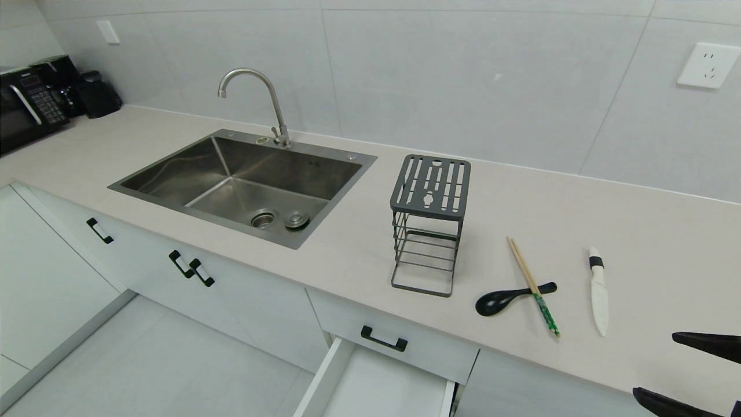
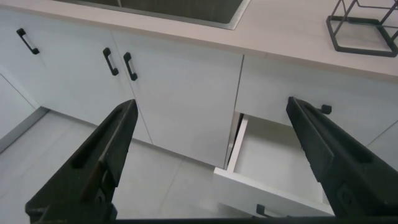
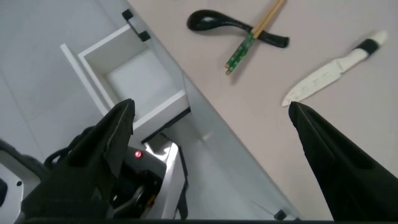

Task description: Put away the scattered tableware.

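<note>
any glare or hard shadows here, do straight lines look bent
Head view: even light, only faint shadows by the rack and black spoon; the sink has a mild steel sheen, no harsh glare; seams in the wall tiles fan outward, a wide-angle look. Right wrist view: the knife casts almost no shadow. Left wrist view: flat light on the cabinet doors.

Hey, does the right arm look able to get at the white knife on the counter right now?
Probably yes. The right gripper, fingers open, hovers near the front edge of the beige counter, close to the white knife with a black band, which lies flat with bare counter between them.
</note>
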{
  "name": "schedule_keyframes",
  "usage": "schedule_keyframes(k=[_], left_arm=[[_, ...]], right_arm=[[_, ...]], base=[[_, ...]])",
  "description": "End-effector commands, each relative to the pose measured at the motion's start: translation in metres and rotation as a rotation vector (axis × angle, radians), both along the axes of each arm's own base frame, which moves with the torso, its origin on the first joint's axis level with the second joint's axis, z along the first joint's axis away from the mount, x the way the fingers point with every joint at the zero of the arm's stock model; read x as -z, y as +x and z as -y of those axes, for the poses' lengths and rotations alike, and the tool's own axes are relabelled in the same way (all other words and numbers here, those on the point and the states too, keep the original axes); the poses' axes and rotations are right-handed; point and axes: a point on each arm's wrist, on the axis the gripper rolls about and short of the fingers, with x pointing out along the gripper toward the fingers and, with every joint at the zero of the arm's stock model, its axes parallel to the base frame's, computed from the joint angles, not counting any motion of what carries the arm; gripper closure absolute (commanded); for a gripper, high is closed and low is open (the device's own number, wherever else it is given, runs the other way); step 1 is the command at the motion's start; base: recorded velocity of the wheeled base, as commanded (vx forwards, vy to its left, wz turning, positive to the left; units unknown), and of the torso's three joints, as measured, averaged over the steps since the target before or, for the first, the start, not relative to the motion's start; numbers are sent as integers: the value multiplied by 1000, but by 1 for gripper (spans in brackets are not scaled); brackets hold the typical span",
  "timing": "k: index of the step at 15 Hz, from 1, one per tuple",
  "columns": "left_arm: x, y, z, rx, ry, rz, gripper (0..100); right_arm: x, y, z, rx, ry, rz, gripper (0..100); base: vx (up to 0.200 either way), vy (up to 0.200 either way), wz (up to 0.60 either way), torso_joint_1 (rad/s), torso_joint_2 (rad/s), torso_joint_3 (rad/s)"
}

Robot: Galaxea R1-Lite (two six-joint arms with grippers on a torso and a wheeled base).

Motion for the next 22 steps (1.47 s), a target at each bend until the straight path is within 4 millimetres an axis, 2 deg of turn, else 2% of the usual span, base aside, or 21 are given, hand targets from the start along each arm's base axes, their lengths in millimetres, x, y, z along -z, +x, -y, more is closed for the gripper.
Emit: schedule_keyframes(k=[1,5,9,17,22], left_arm=[[0,0,0,0,0,-1,0],[0,0,0,0,0,-1,0],[0,0,0,0,0,-1,0],[0,0,0,0,0,-1,0],[0,0,0,0,0,-1,0]], right_arm=[[9,11,-5,-17,-19,-72,0],[32,10,-3,-16,-95,-108,0],[36,18,-5,-28,-120,-121,0],[50,56,-27,-92,-174,-239,0],[46,82,-38,-47,-203,-181,0]], base=[[0,0,0,0,0,0],[0,0,0,0,0,0],[0,0,0,0,0,0],[0,0,0,0,0,0],[0,0,0,0,0,0]])
